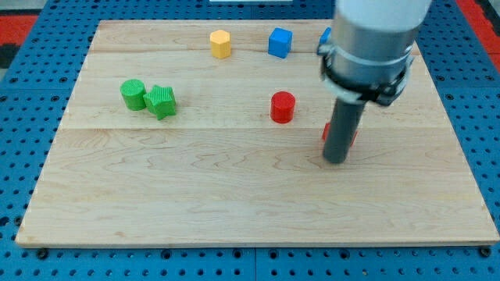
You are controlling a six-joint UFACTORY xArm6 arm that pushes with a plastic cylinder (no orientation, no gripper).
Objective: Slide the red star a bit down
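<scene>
The red star lies at the board's right of centre, mostly hidden behind my dark rod; only red slivers show at the rod's left and right sides. My tip rests on the board just below and in front of the star, apparently touching it. A red cylinder stands to the star's left, apart from it.
A yellow hexagonal block, a blue cube and a second blue block, half hidden by the arm, sit along the top. A green cylinder and a green star touch at the left. The wooden board ends near the view's bottom.
</scene>
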